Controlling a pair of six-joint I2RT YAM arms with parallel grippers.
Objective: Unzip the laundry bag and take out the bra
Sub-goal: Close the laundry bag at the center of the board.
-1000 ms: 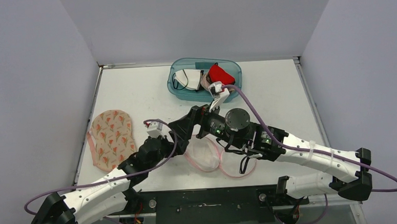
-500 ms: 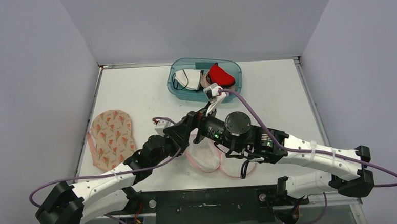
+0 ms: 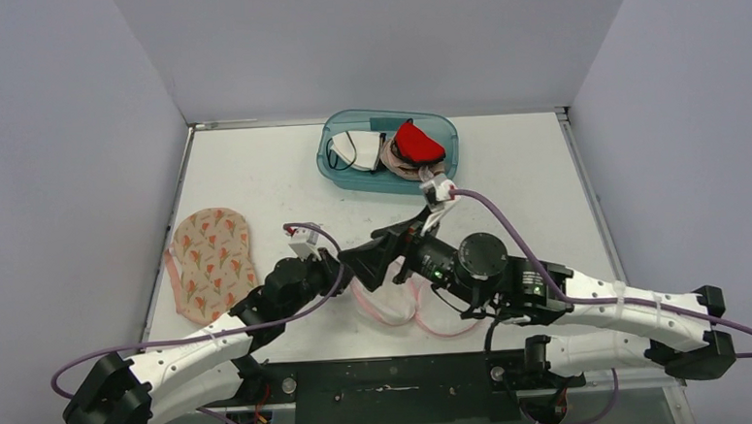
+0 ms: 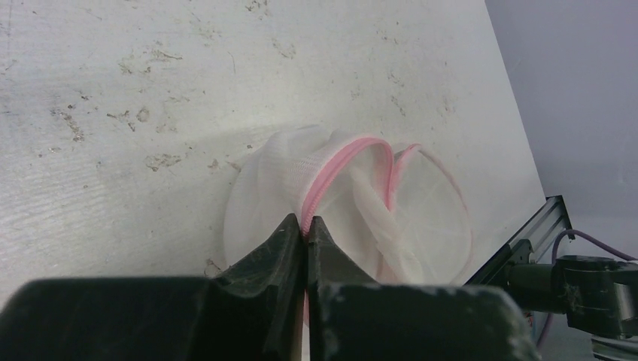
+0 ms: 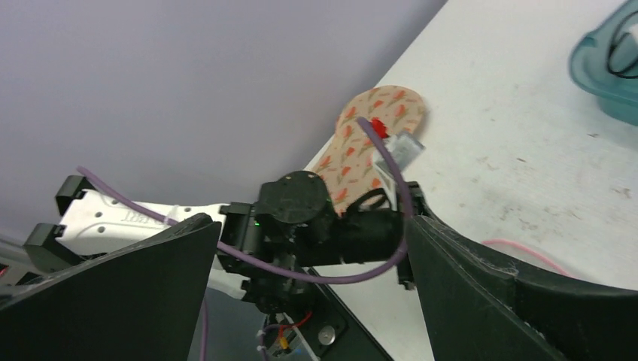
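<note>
The laundry bag (image 3: 389, 307), white mesh with a pink zipper (image 4: 332, 176), lies near the table's front edge. Its mouth gapes and a pale folded band of fabric (image 4: 375, 216) shows inside; I cannot tell whether this is the bra. My left gripper (image 4: 306, 223) is shut on the bag's pink zipper edge, with the pink strip pinched between the fingertips. In the top view the left gripper (image 3: 334, 270) sits at the bag's left side. My right gripper (image 3: 367, 263) hovers just above it, open and empty. The right wrist view looks between the wide-apart fingers (image 5: 519, 293) at the left arm.
A teal bin (image 3: 449, 133) at the back holds white and red garments. A peach floral fabric piece (image 3: 211, 261) lies at the left edge of the table. The black base rail (image 3: 401, 390) runs along the front. Purple cables loop from both wrists.
My left gripper has closed on the bag's zipper edge. The right arm has shifted right and toward the front, its gripper still open.
</note>
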